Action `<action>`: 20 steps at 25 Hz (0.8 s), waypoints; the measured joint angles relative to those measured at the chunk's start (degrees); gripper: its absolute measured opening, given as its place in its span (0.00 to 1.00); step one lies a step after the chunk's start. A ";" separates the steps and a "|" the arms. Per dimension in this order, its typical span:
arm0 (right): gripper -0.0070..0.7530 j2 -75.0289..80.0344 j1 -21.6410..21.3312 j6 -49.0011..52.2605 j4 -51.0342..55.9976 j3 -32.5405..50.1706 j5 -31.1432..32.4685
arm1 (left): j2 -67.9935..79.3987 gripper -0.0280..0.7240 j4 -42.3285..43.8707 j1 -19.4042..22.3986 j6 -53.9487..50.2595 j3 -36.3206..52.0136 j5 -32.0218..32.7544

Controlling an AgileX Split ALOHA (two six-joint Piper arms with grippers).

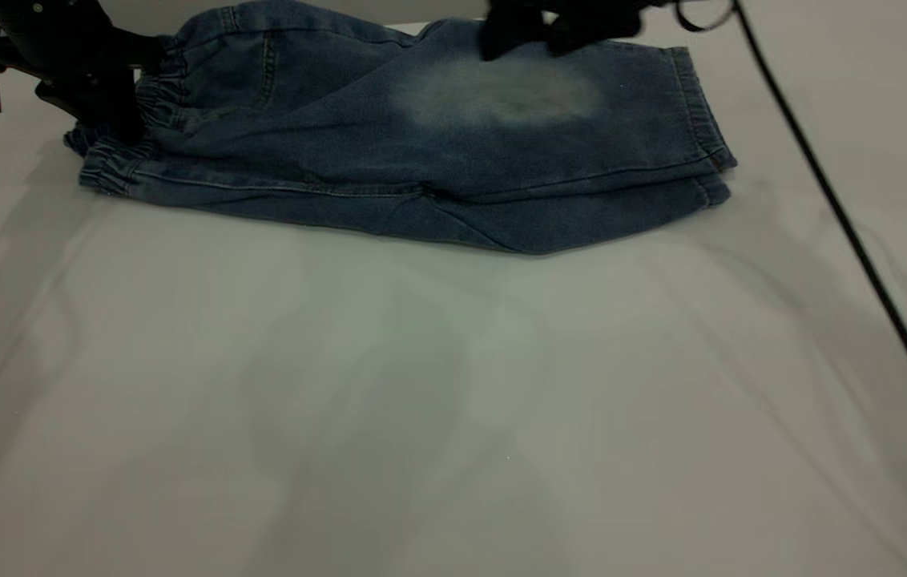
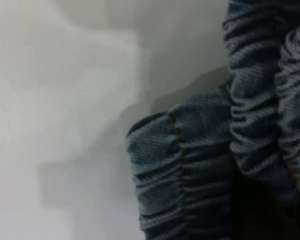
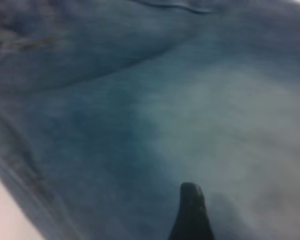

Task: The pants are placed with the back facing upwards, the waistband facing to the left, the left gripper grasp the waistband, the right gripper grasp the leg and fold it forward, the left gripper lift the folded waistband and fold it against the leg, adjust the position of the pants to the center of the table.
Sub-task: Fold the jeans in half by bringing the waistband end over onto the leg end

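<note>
The pants (image 1: 341, 152) lie folded lengthwise at the far side of the table (image 1: 453, 401), one leg on top of the other. The waistband (image 1: 161, 100) is at the left and the hems at the right. My left gripper (image 1: 113, 108) sits on the bunched waistband and is shut on it; in the left wrist view the ruched waistband (image 2: 255, 100) fills the space at the jaws. My right gripper (image 1: 538, 40) hovers open over the top leg (image 1: 501, 92) by its pale oval. One finger (image 3: 191, 212) shows above the denim.
A black cable (image 1: 846, 224) runs diagonally over the right side of the table. The pants lie close to the table's far edge. The white surface stretches wide in front of the pants.
</note>
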 joint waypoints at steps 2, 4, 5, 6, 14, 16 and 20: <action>0.61 0.67 0.42 2.33 -3.54 -2.57 1.67 | 0.00 0.20 0.00 0.05 0.00 0.00 0.00; 0.61 1.64 0.64 6.48 -8.14 -5.40 4.10 | 0.00 0.20 -0.39 0.10 0.06 0.00 0.00; 0.61 2.36 0.82 8.79 -11.25 -6.90 5.59 | 0.00 0.20 -0.45 0.09 0.06 0.00 0.00; 0.60 3.16 0.83 11.86 -14.64 -8.20 7.49 | 0.00 0.20 -0.45 0.09 0.06 0.00 0.00; 0.57 10.20 4.12 40.80 -46.90 -21.99 25.77 | 0.00 0.20 -0.86 0.09 0.06 0.00 -0.14; 0.57 10.98 5.22 45.44 -53.50 -25.13 27.97 | 0.00 0.20 -0.92 0.09 0.11 0.00 -0.14; 0.57 12.85 7.18 49.72 -61.91 -30.12 27.23 | 0.00 0.20 -1.10 0.09 0.17 0.00 -0.14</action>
